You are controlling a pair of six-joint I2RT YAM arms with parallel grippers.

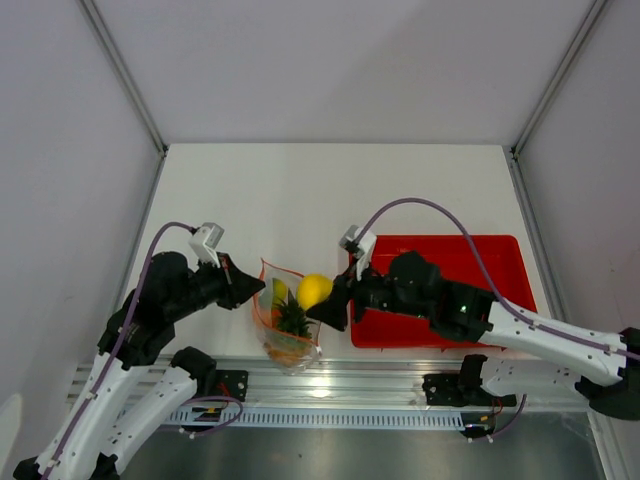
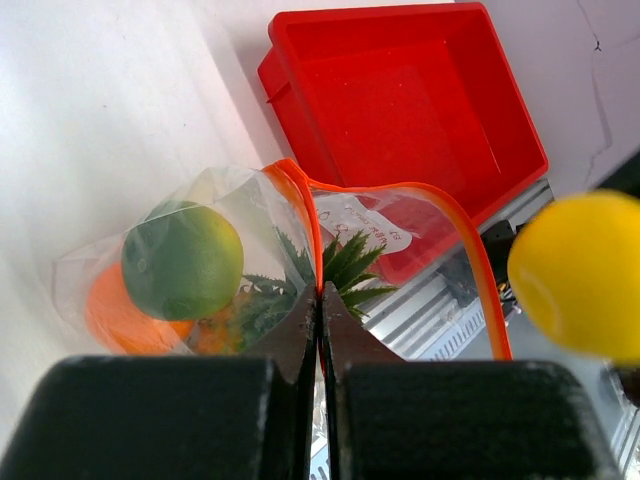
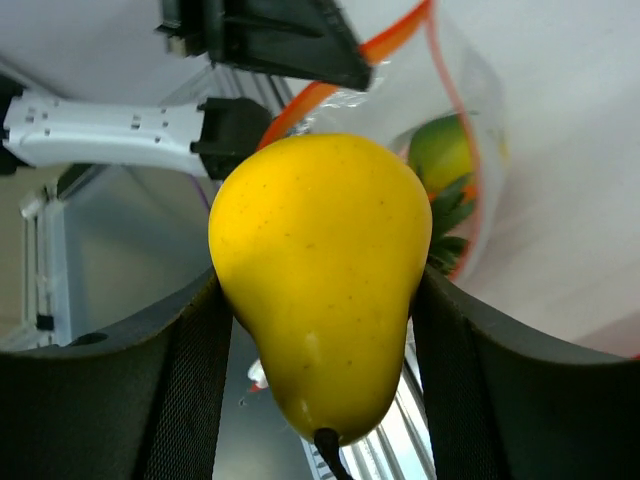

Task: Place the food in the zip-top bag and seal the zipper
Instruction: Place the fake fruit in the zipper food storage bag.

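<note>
The clear zip-top bag (image 1: 285, 335) stands open near the table's front edge. My left gripper (image 2: 320, 295) is shut on its orange-red zipper (image 2: 310, 230) and holds the mouth up. Inside lie a green round fruit (image 2: 183, 258), an orange ball (image 2: 110, 312) and the pineapple, whose green crown (image 2: 348, 265) shows. My right gripper (image 3: 325, 330) is shut on a yellow pear-shaped fruit (image 3: 320, 270), stem end toward the camera. It hangs at the bag's open mouth, just right of the zipper loop (image 1: 315, 290).
A red rectangular tray (image 1: 500, 250) sits to the right of the bag with nothing in its visible part (image 2: 400, 110). A metal rail (image 1: 330, 385) runs along the front edge under the bag. White walls enclose the table.
</note>
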